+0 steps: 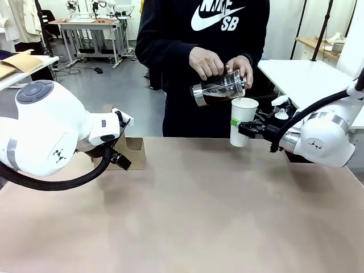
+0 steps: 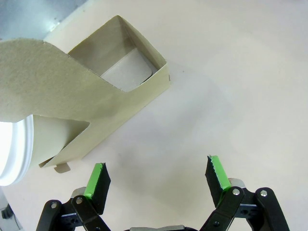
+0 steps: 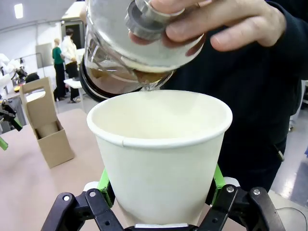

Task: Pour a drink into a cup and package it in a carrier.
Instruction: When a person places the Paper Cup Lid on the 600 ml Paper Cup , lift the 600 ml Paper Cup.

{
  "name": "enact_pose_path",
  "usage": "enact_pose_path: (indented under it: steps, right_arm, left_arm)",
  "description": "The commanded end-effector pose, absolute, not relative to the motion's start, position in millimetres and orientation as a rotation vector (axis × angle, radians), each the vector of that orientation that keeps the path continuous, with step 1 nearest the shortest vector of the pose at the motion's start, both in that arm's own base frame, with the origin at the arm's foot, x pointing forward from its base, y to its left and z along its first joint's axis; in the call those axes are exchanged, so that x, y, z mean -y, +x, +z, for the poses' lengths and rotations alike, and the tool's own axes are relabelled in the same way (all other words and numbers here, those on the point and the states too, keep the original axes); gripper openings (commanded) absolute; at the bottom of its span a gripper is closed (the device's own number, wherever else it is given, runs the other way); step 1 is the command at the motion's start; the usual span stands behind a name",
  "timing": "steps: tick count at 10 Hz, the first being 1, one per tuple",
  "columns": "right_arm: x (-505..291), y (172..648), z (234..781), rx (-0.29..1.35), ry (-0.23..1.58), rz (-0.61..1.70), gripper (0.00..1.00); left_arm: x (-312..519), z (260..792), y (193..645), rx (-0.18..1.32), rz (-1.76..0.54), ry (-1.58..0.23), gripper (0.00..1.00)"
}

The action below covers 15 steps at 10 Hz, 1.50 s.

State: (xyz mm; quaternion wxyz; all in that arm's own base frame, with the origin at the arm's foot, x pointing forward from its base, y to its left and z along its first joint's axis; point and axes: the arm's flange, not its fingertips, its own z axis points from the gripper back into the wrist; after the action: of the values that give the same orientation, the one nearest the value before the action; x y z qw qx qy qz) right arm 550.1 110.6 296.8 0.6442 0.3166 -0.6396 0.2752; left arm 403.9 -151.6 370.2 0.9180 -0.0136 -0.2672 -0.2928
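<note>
Cup (image 3: 161,159) in right end effector (image 3: 161,185) sits beneath tilted drink (image 3: 113,78).

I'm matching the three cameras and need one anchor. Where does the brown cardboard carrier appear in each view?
Front view: carrier, mid-left, far part of the table, partly behind the left arm.
Left wrist view: carrier, upper left, beyond the open left gripper.
Right wrist view: carrier, left side, behind the cup in the right gripper.
Shared landmark: the tan table it stands on.
</note>
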Motion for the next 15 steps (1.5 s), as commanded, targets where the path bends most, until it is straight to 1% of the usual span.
enact_pose_path:
  steps: [1, 15]
  right_arm:
    - [-112.8, 549.4, 300.5, 1.467, 0.719, 0.618, 0.86]
    - [-112.8, 549.4, 300.5, 1.467, 0.719, 0.618, 0.86]
  left_arm:
    - [151.5, 370.4, 403.8, 0.550, -0.602, -0.029, 1.00]
    - [151.5, 370.4, 403.8, 0.550, -0.602, -0.029, 1.00]
